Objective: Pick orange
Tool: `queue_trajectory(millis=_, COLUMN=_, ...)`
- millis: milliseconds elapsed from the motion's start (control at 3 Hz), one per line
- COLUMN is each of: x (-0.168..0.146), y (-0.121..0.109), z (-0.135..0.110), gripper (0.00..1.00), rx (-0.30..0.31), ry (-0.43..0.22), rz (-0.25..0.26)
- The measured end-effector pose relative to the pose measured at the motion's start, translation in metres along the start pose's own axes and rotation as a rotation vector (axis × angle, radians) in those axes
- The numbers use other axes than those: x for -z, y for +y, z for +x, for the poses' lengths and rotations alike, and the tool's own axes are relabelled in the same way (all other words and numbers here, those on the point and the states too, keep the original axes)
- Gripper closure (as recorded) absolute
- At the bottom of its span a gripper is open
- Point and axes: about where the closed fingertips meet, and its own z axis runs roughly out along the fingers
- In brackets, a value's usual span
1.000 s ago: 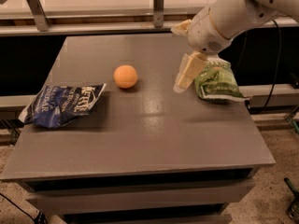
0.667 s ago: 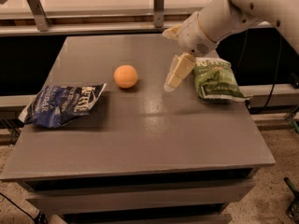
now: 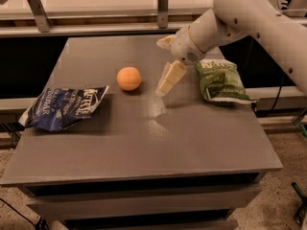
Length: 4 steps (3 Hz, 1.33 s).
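Observation:
The orange point(image 3: 128, 78) is a small round fruit lying on the grey table point(image 3: 158, 143), left of its middle toward the back. My gripper point(image 3: 161, 67) hangs from the white arm point(image 3: 240, 18) that comes in from the upper right. It is just right of the orange, a short gap away and slightly above the tabletop. Its cream fingers point(image 3: 171, 77) are spread apart and hold nothing.
A dark blue chip bag point(image 3: 64, 107) lies at the table's left edge. A green chip bag point(image 3: 220, 80) lies at the right edge, under the arm. A metal rail and posts point(image 3: 163, 6) run behind the table.
The gripper has moved left across the table, away from the green bag and closer to the orange. The orange and both bags have not moved.

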Motion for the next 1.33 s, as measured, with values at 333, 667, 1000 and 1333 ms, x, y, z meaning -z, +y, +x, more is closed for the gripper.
queue_trajectory(millis=333, x=-0.022, y=-0.003, z=-0.010, gripper=0.00, rx=0.013, ry=-0.051, rz=-0.024)
queue_trajectory(millis=667, x=-0.040, y=0.000, z=-0.027, gripper=0.00, rx=0.036, ry=-0.107, rz=-0.062)
queue_trajectory(millis=1000, x=-0.058, y=0.007, z=-0.043, gripper=0.00, rx=0.054, ry=-0.156, rz=-0.117)
queue_trajectory(millis=1333, x=-0.069, y=0.012, z=-0.048, gripper=0.16, rx=0.049, ry=-0.166, rz=-0.153)
